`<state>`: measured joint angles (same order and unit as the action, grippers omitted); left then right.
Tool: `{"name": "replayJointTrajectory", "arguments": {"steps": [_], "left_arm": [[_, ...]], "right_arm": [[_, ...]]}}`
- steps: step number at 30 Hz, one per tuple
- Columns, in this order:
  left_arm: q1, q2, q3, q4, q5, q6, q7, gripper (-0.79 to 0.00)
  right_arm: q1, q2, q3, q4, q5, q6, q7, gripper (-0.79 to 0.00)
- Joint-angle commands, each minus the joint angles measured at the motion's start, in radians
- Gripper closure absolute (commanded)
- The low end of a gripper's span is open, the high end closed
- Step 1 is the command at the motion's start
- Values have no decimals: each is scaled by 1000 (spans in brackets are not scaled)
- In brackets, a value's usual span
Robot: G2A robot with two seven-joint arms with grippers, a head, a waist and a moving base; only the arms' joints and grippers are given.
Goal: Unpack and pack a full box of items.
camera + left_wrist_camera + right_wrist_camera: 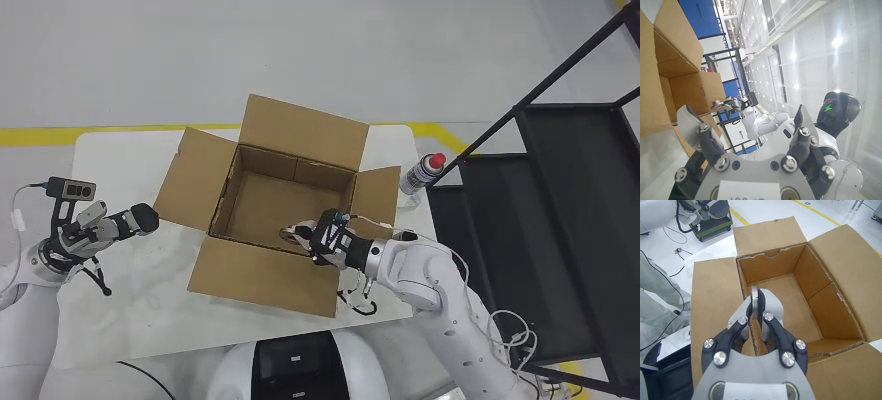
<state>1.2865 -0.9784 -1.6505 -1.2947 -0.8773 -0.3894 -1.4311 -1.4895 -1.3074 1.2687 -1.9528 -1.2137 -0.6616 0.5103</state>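
Note:
An open cardboard box point(290, 160) stands in the middle of the white table point(120, 150), flaps spread, and its floor point(791, 306) looks bare. My right gripper point(312, 241) hovers over the box's near wall, shut on a flat round metal part point(293, 235). The right wrist view shows that metal part point(753, 292) edge-on between the two pads of the gripper point(754, 302). My left gripper point(143, 217) hangs over the table left of the box, apart from it. In its own view the left gripper point(744, 121) is open and holds nothing, and the metal part point(717, 105) appears farther off.
A spray can with a red cap point(424, 172) stands at the table's right edge beside the box's right flap. A black metal rack point(560, 200) stands right of the table. Bare tabletop lies left of and in front of the box.

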Motion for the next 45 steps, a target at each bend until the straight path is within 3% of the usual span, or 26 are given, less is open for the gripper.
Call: {"name": "replayJointTrajectory", "arguments": {"steps": [1, 8, 22, 29, 36, 40, 45], "left_arm": [[0, 0, 0, 0, 0, 0, 0, -785], [0, 0, 0, 0, 0, 0, 0, -785], [0, 0, 0, 0, 0, 0, 0, -785], [0, 0, 0, 0, 0, 0, 0, -785], [0, 0, 0, 0, 0, 0, 0, -785], [0, 0, 0, 0, 0, 0, 0, -785], [0, 0, 0, 0, 0, 0, 0, -785]], "right_arm": [[0, 0, 0, 0, 0, 0, 0, 0], [-24, 4, 24, -6, 9, 43, -5, 0], [-327, 60, 461, -145, 814, -19, 74, 0], [-416, 93, 630, -86, 1268, -2, 285, 0], [-476, 123, 714, 8, 1443, 22, 539, 0], [-451, 133, 715, 85, 1472, 40, 583, 0], [-451, 133, 715, 85, 1472, 40, 583, 0]]}}
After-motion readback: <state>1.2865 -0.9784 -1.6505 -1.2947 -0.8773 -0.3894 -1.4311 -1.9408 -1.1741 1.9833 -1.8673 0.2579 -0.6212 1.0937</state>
